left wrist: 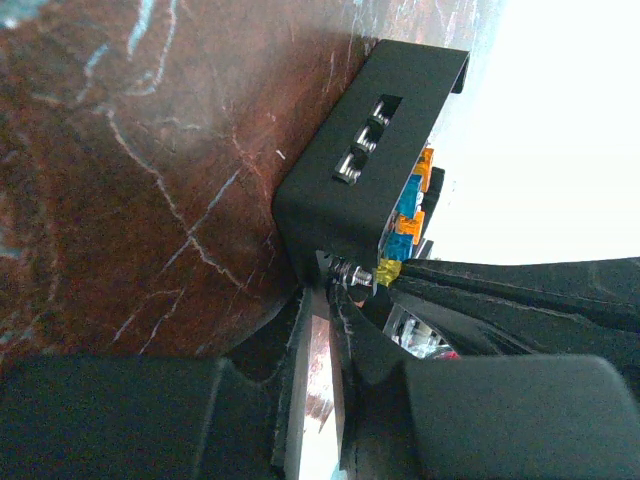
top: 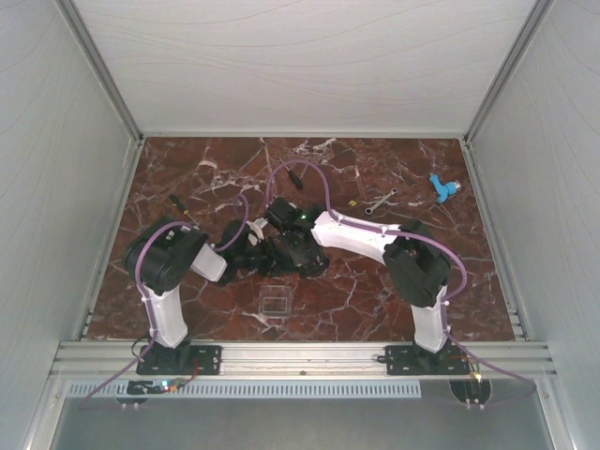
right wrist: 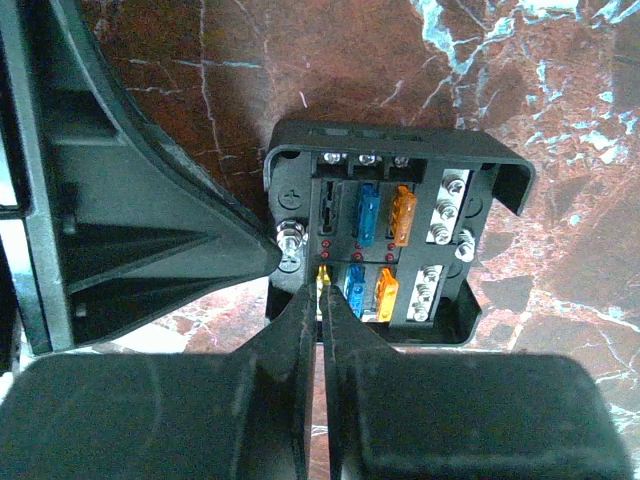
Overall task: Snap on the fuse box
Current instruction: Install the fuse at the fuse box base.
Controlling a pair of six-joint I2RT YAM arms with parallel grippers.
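Right wrist view is showing the small square black plastic fuse box (right wrist: 395, 240) lying face-up on the red-brown marble table (right wrist: 560, 120), between both arms. The right gripper (right wrist: 322, 290), fingers almost together, is pinching a tiny yellow fuse (right wrist: 322, 272) at the box's near edge. The left gripper (left wrist: 318, 300), narrowed to a slit, is seemingly nipping the box's corner. The box is looking light, rigid and slide-prone; its outer walls are offering the safest hold, away from the fragile fuses.

**Counter contents**

Red-brown veined marble counter (top: 375, 291). Fuse box (right wrist: 390, 240) sits mid-counter, open face up. Clear lid (top: 273, 305) near front edge. Screwdriver (top: 178, 204) rear left. Wrench (top: 380, 201) and blue part (top: 443, 187), possibly a fitting, rear right.
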